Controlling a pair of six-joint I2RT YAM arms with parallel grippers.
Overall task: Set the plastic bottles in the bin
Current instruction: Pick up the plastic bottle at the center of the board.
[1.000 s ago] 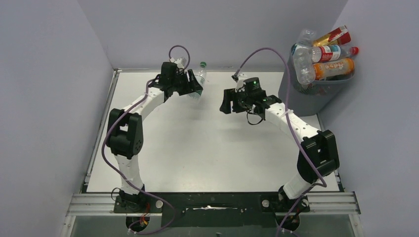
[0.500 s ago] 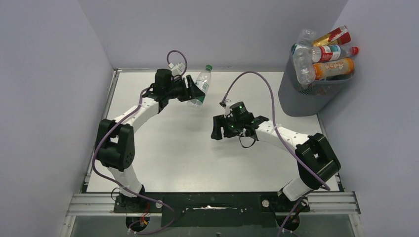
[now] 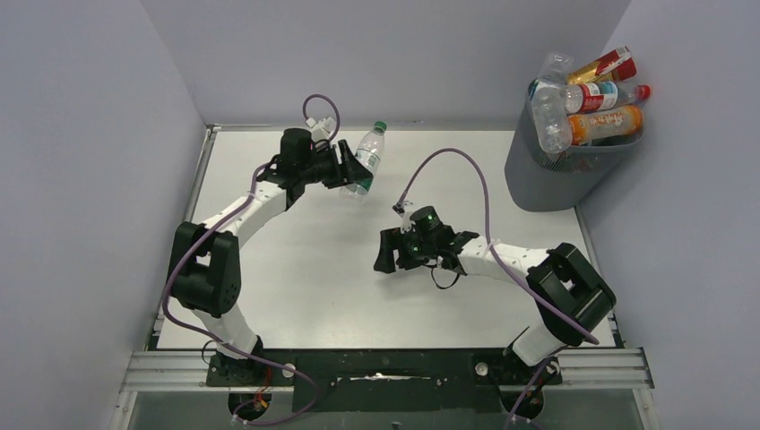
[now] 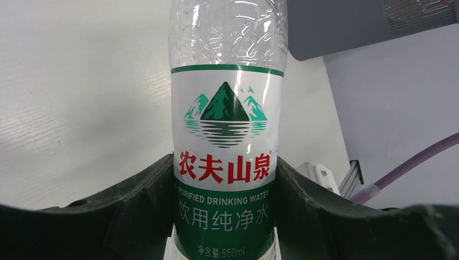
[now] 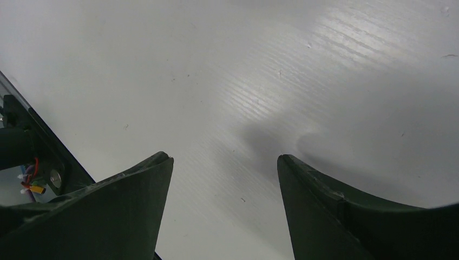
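My left gripper [image 3: 351, 170] is shut on a clear water bottle [image 3: 364, 157] with a green cap and a green and white label. It holds the bottle above the far middle of the table. In the left wrist view the bottle [image 4: 226, 124] stands between both fingers [image 4: 135, 211]. My right gripper [image 3: 385, 255] is open and empty over the middle of the table; the right wrist view shows only bare white table between its fingers [image 5: 135, 200]. The dark grey bin [image 3: 556, 175] stands at the far right, piled with several bottles [image 3: 587, 112], red, orange and clear.
The white table [image 3: 305, 296] is walled by grey panels on the left, back and right. A metal rail [image 3: 385, 367] runs along the near edge by the arm bases. Purple cables loop above both wrists.
My left gripper has lifted the bottle and moved it slightly toward the near edge. My right arm has drawn back from the far middle toward the table's centre, staying open.
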